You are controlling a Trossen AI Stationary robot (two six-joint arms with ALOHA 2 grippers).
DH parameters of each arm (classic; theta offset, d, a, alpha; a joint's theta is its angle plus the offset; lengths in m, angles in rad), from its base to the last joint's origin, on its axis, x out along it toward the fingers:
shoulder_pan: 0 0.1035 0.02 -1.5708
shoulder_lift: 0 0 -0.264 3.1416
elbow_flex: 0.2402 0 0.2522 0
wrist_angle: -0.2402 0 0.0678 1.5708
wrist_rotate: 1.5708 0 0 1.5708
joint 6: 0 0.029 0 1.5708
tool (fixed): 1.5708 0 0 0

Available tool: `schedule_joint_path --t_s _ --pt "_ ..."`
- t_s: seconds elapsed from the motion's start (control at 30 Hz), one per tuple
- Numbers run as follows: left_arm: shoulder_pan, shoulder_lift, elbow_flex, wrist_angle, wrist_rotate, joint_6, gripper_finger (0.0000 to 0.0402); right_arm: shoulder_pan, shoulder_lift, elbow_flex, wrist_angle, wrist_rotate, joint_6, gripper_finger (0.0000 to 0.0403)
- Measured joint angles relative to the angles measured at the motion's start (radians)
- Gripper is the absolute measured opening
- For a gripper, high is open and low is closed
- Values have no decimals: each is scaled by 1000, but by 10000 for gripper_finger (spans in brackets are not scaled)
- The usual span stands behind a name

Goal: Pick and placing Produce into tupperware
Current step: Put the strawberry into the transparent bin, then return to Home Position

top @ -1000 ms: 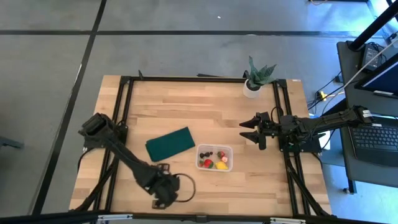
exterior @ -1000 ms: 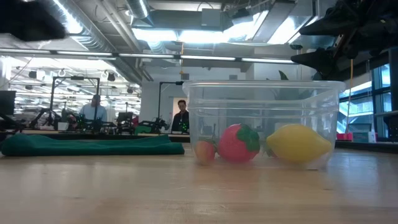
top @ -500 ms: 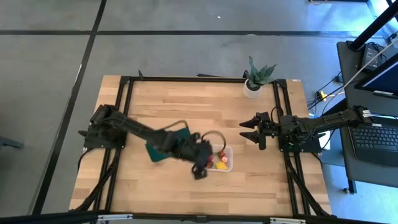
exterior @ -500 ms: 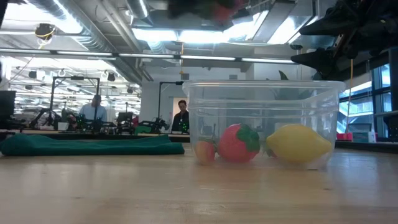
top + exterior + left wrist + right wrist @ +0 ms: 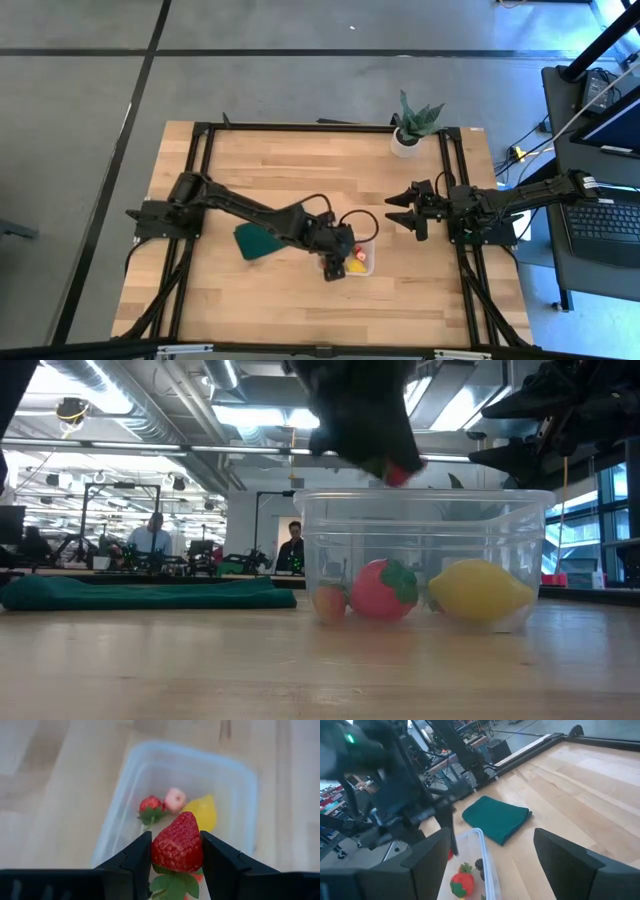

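The clear tupperware tub stands on the wooden table; it also shows in the low view and the left wrist view. In it lie a strawberry, a pale red round fruit and a yellow lemon. My left gripper is over the tub's near left part, shut on another red strawberry, just above the rim in the low view. My right gripper is open and empty, to the right of the tub. My left gripper pinches the strawberry's two sides between its two fingers. The fingers point down from above. The strawberry's tip points away from the gripper and its green leaves lie back between the fingers. It is lifted clear, above the tub.
A dark green pad lies left of the tub, partly under my left arm. A potted plant stands at the far right. A black frame rail runs along the table's right side.
My left gripper has swung from the table's near edge toward the right and far side with the strawberry. It now stands over the tub and has risen a little. My right arm has kept still.
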Motion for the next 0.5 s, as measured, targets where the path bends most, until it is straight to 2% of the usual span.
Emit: schedule_joint_path --t_s 0.23,0.5 --pt "9 62 0 0 3 -12 166 0 0 0 -1 0 0 289" --pt "18 53 3 10 9 -14 170 0 0 0 -1 0 0 289"
